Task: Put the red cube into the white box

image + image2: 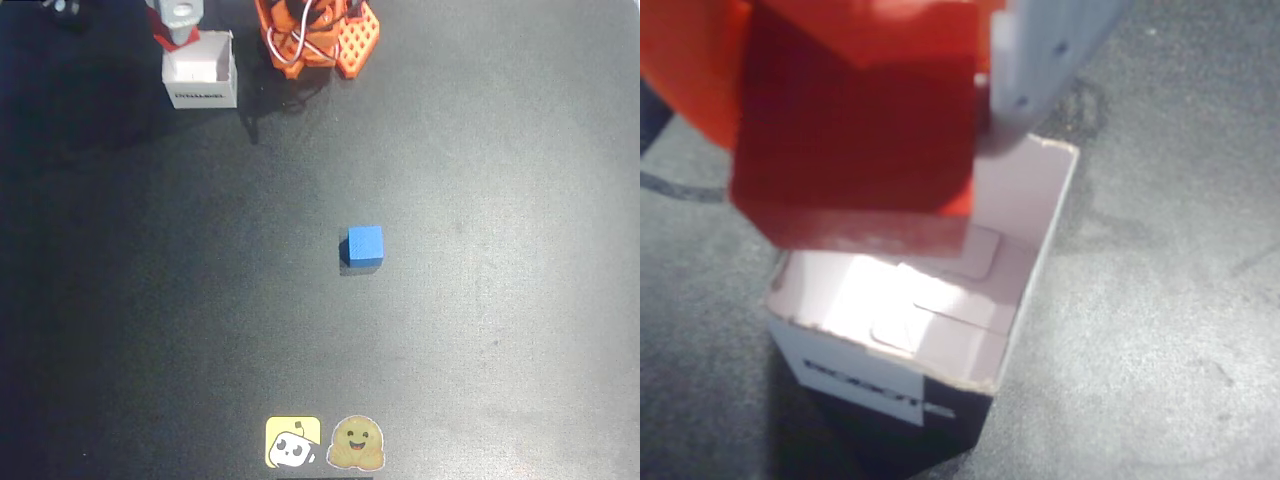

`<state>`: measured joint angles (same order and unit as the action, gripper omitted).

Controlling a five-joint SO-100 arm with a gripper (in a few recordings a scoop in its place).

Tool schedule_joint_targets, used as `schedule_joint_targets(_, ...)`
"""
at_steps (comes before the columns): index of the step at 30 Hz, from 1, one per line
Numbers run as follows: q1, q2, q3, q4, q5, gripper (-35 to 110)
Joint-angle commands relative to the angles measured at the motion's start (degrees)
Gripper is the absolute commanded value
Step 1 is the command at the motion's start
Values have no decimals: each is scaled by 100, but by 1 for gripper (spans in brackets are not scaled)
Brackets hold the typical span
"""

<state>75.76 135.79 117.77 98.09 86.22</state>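
Gripper (930,110) pinches the red cube (855,140) between an orange finger and a pale grey one (1040,60), directly above the open white box (940,290); we see this close only in the wrist view, along with the folded cardboard flaps on the box floor. Overhead, the box (200,85) sits at eleven o'clock on the matte black table (500,300), the gripper (178,30) over it. We count one blue cube (365,245) near centre, two stickers (325,443) at six o'clock, and one orange arm base (315,35) at twelve
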Motion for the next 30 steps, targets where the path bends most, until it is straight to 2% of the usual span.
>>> schedule_joint_targets(1, 44, 105, -158, 70, -18, 0)
schedule_joint_targets(5, -9, 114, -149, 26, -176, 14)
schedule_joint_targets(14, -220, 132, -202, -44, -299, 24)
schedule_joint_targets(17, -264, 141, -220, -44, -308, 23)
schedule_joint_targets(22, -308, 132, -237, -114, -325, 3)
schedule_joint_targets(24, -448, 123, -316, -396, -817, 0)
schedule_joint_targets(27, -1187, 18, -492, -791, -1213, 0)
schedule_joint_targets(30, -2452, 18, -562, -1213, -1248, 0)
